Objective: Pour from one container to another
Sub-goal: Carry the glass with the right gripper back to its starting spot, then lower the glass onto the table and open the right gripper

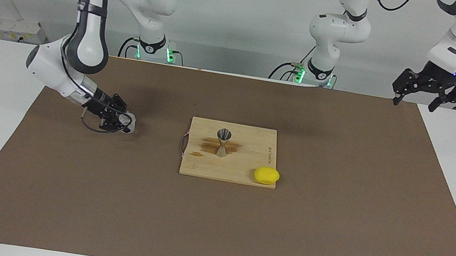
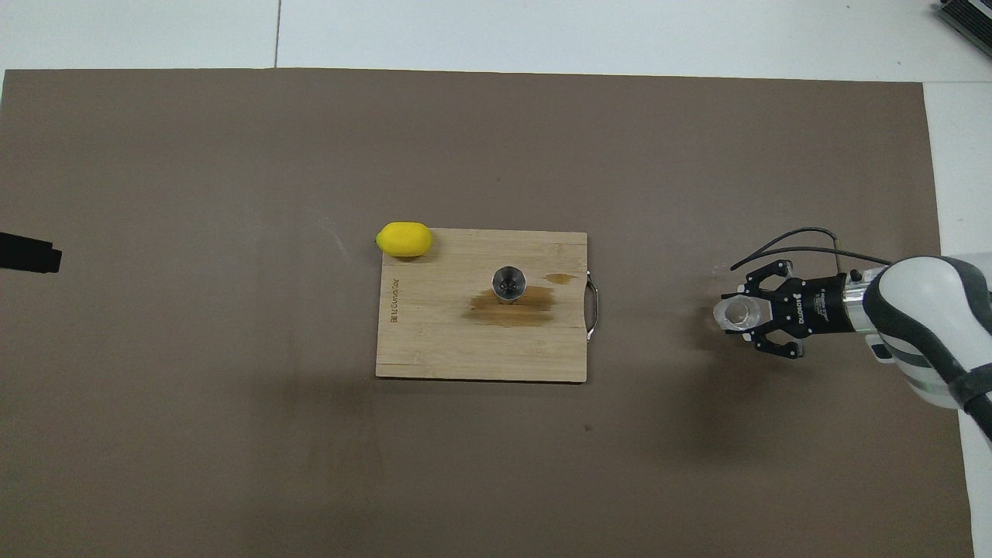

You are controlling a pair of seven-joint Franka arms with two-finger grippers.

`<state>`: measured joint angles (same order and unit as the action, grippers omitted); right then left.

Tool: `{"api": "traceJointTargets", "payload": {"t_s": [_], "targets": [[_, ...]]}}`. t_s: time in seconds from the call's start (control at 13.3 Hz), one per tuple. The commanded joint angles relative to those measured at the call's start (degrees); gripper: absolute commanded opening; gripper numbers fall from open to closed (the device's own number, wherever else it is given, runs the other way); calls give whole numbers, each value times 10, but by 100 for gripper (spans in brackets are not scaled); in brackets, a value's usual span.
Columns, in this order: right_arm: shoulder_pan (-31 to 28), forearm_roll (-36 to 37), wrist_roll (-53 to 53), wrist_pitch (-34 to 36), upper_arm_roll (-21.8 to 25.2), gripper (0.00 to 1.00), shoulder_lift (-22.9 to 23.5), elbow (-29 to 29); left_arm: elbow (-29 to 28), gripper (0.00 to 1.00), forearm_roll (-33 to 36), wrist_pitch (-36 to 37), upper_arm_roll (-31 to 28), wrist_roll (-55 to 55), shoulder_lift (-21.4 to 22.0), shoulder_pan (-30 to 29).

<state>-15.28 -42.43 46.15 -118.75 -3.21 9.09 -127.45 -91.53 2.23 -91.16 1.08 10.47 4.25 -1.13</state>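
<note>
The clear glass cup (image 1: pixel 129 120) (image 2: pixel 731 311) is upright in my right gripper (image 1: pixel 123 123) (image 2: pixel 742 315), which is shut on it. It is low over the brown mat toward the right arm's end of the table, well off the board. I cannot tell whether the cup touches the mat. The grey metal jigger (image 1: pixel 223 142) (image 2: pixel 508 281) stands upright on the wooden cutting board (image 1: pixel 252 148) (image 2: pixel 434 341), beside a brown wet stain. My left gripper (image 1: pixel 415 102) (image 2: pixel 27 256) waits open and empty, raised over the mat's corner at the left arm's end.
A yellow lemon (image 1: pixel 266 175) (image 2: pixel 404 239) lies at the board's corner farthest from the robots, toward the left arm's end. The board's metal handle (image 1: pixel 183 144) (image 2: pixel 593 310) faces the right arm's end. The brown mat (image 1: pixel 330 231) covers the table.
</note>
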Motion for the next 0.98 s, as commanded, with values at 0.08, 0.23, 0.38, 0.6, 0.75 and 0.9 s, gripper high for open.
{"api": "traceJointTargets", "payload": {"t_s": [0.08,0.23,0.38,0.6,0.75,0.9], "targets": [[-29,-22,-51,14,-8,0,13,-3,99,100,1,68,0,11,-70,-5],[-29,-23,-50,12,-7,37,12,-4,101,100,1,60,0,28,-68,-5],[-38,-23,-51,6,-7,62,9,-14,89,100,-1,41,0,46,-64,-6],[-38,-23,-52,7,-6,74,7,-14,82,100,-1,27,1,54,-63,-5],[-40,-16,-53,6,-3,90,-7,-14,80,100,1,23,1,55,-60,-4],[-48,-15,-49,11,-2,96,-28,-14,80,100,0,30,2,55,-59,-3]]}}
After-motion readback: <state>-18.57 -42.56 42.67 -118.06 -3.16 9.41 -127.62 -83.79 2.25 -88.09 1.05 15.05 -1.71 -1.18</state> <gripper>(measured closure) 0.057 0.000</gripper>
